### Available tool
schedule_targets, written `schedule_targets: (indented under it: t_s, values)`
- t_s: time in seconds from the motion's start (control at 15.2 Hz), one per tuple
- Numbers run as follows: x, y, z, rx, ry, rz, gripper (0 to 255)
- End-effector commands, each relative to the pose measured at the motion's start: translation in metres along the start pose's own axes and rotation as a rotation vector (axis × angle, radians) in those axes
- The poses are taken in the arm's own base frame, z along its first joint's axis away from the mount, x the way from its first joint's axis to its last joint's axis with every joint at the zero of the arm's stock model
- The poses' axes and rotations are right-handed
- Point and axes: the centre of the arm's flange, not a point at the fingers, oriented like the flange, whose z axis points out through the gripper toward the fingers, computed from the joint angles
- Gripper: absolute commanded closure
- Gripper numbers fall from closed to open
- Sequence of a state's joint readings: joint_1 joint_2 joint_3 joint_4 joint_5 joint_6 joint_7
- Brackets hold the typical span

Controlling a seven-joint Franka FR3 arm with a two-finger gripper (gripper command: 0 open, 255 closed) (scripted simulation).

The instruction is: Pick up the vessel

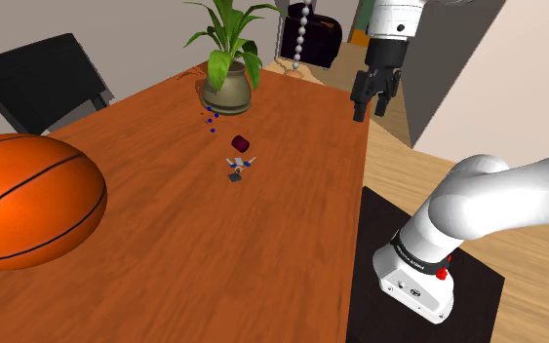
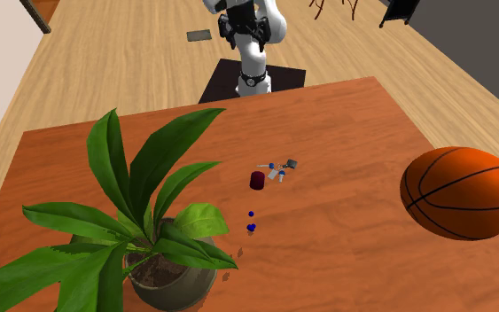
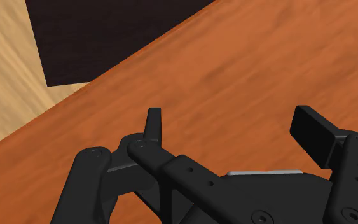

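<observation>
Black two-finger gripper hangs above the reddish-brown wooden table at its edge nearest the stand. Its fingers are wide apart and hold nothing. The small dark-red cylindrical vessel sits mid-table, well apart from the gripper and just beside small grey-and-blue oddments. Recommendation: cross over, descend astride the vessel alone, then close.

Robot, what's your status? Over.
Tool open, empty, above the table edge. Dark red cup mid-table, untouched. Small grey-blue object beside it; path clear.
</observation>
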State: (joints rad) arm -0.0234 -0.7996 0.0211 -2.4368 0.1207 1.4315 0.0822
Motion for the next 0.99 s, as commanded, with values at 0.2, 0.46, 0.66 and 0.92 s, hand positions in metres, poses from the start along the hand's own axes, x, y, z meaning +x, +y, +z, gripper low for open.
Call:
schedule_targets:
  t_s: [0.2,0.46,0.66,0.92]
  values:
    - [0.031,-0.011,0.016,-0.016,0.030,-0.029,0]
    - [0.071,-0.026,0.037,-0.036,0.069,-0.068,0]
    - [0.102,-0.038,0.051,-0.052,0.099,-0.097,0]
    - [0.143,-0.056,0.070,-0.073,0.138,-0.136,0]
